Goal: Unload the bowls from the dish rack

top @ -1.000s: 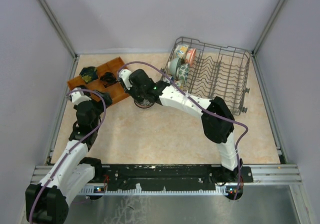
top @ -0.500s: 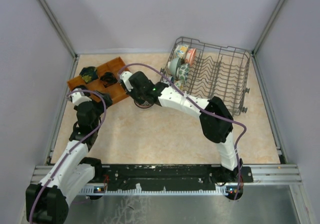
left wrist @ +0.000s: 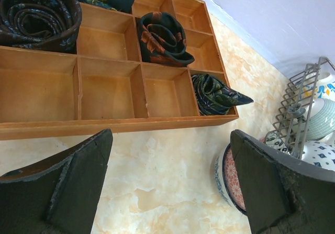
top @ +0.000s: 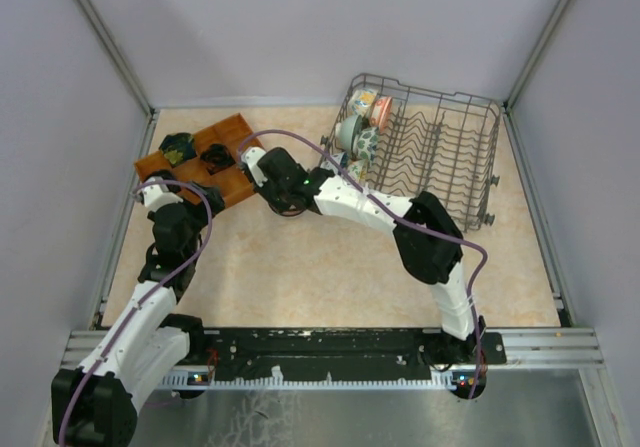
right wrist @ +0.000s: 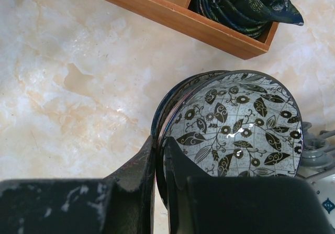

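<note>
Right tool pinching leaf-patterned bowl rim, bowl beside wooden tray, left tool spread open

We can read no text, label, brand or number anywhere. The leaf-patterned round ceramic bowl bears only painted foliage (no lettering), and the brown wooden compartment tray is plain wood.

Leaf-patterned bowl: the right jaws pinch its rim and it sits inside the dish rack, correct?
Not in the dish rack. The right wrist view shows the right gripper pinching the rim of the leaf-patterned bowl over the table, beside the wooden tray.
</note>
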`<state>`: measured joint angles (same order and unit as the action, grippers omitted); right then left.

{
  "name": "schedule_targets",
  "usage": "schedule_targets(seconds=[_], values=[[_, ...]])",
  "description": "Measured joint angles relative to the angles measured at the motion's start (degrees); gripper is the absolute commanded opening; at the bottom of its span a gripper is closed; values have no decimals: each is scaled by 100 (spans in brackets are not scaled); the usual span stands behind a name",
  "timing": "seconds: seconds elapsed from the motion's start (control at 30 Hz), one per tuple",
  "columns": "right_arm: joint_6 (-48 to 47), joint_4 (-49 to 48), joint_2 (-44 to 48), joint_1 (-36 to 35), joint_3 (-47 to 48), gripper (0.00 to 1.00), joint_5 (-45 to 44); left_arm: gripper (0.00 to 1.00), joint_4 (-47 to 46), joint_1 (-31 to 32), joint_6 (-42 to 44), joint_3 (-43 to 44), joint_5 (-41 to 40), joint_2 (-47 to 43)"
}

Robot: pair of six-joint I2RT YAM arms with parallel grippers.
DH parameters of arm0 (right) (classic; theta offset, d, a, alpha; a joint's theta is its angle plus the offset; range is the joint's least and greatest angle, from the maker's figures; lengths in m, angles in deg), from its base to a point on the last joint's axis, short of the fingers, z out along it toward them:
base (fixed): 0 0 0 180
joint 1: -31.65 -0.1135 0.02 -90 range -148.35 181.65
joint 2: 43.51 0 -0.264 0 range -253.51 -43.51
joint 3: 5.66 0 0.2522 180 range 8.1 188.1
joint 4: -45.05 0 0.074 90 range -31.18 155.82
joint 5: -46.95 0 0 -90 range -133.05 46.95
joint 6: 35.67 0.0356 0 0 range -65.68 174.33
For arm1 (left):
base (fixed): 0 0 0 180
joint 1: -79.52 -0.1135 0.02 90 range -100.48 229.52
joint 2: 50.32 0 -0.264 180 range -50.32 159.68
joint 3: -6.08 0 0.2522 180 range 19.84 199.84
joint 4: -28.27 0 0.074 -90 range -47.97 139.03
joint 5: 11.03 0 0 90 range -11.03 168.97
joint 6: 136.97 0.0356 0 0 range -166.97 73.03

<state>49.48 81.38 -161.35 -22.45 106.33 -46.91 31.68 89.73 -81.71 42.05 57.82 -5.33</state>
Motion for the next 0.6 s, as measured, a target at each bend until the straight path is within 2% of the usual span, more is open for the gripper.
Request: schedule_targets(seconds=[0.13,0.3,0.43,0.6], values=[[50,-26,-57,0,-2,0,-9,99,0,0,0,-7,2,0],[105,-24,-144,-2,0,7,-20,99,-4,0,0,-11,2,0],[142,-24,-186,-2,0,15,-17,99,-17,0,0,-11,4,17],[164,-85,-186,-2,0,30,-50,99,-37,0,0,-11,15,94]])
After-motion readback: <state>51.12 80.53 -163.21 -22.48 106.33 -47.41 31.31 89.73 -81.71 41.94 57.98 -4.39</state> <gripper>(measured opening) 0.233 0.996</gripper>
